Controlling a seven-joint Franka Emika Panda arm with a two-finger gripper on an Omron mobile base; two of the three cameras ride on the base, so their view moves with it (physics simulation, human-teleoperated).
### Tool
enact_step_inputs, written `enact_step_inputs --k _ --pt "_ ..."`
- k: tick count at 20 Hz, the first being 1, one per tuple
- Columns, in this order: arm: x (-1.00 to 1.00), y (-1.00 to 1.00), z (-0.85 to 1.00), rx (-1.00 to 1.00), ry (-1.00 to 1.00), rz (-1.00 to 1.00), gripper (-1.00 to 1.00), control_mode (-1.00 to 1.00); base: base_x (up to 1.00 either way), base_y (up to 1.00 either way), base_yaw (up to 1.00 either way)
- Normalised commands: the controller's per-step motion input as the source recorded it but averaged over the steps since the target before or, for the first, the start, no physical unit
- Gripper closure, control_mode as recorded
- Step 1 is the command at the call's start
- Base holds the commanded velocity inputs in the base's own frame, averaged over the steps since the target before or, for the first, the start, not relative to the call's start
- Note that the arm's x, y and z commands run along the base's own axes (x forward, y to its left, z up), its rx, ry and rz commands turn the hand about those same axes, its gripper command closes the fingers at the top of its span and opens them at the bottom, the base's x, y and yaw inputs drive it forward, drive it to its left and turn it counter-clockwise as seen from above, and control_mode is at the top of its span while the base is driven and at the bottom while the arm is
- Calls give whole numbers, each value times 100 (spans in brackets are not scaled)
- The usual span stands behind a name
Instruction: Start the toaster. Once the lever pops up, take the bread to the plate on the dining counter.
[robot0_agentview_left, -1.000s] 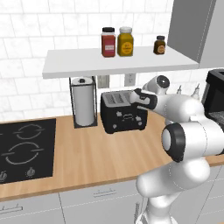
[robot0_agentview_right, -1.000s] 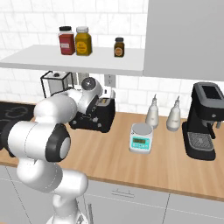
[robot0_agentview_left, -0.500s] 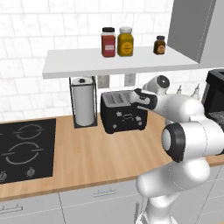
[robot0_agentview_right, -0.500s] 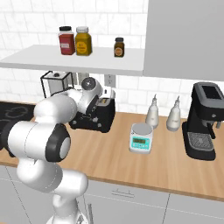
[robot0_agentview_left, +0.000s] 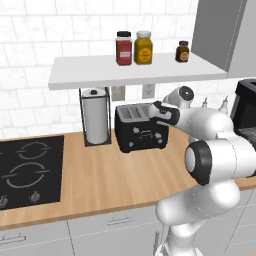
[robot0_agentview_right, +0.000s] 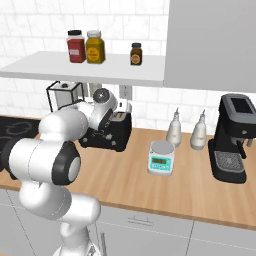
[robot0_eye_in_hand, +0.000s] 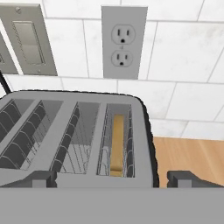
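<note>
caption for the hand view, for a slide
Open gripper poised above the toaster, a bread slice standing in its right-hand slot.

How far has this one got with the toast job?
Early. Done: the bread sits down in a slot of the toaster. In hand: the open gripper hovers over the toaster top, holding nothing. Left: starting the toaster, then carrying the bread to the plate once the lever pops up.

Matt black toaster (robot0_agentview_left: 141, 129) with silvery metal slots, on smooth wooden counter (robot0_agentview_left: 115, 175).
</note>
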Motion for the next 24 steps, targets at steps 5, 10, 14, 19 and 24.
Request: enact_step_inputs --k 5,10,14,19,24 --pt "0 0 0 0 0 0 -100 -100 0 0 0" --pt "0 0 0 0 0 0 -100 -100 0 0 0" --pt "0 0 0 0 0 0 -100 -100 0 0 0" --pt "0 0 0 0 0 0 -100 -100 0 0 0" --pt "0 0 0 0 0 0 -100 -100 0 0 0"
